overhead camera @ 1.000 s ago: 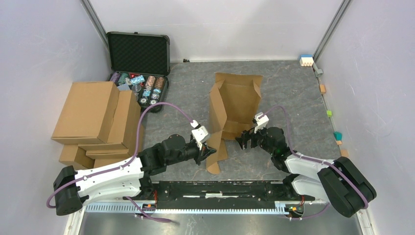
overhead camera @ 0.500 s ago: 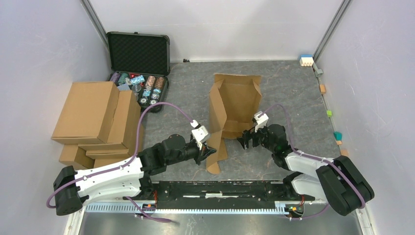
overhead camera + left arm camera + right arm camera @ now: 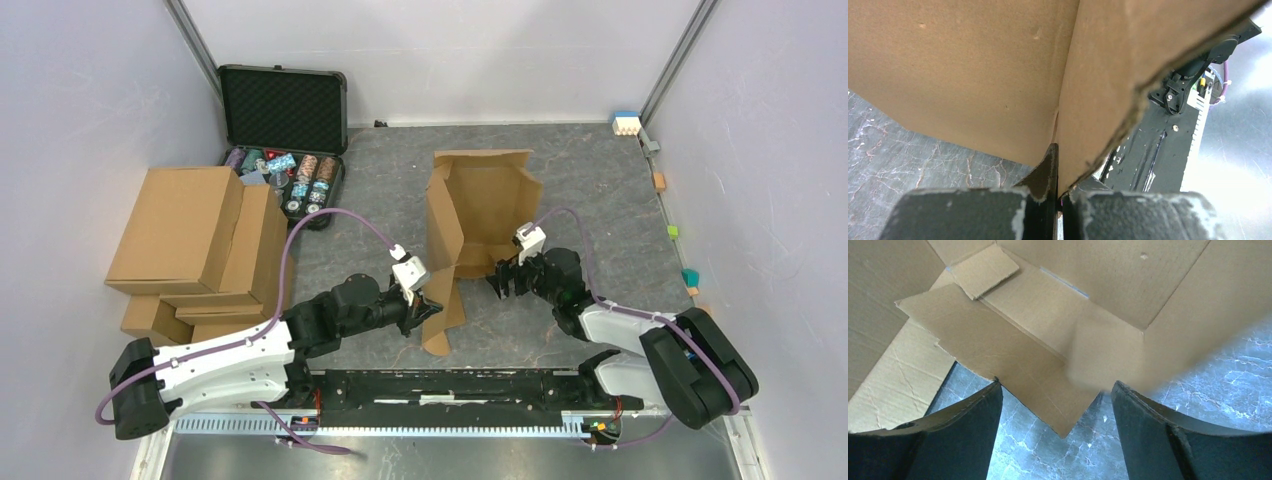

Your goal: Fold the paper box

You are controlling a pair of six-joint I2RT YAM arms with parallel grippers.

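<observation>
Centrally on the worktop (image 3: 600, 190) stands the half-raised paper box (image 3: 485, 205), its long axis running from 12 to 6 o'clock. The left hand (image 3: 428, 310) pinches its near-left flap. The right hand (image 3: 503, 284), jaws wide and empty, faces the near wall at its 12 o'clock.

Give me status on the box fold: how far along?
Roughly midway. Done: the paper box has its left side wall and far flap standing up. In hand: the left gripper is shut on the near left flap; the right gripper is open, jaws either side of a near flap corner, not gripping. Left: near-end flaps are loose and the top is open.
</observation>
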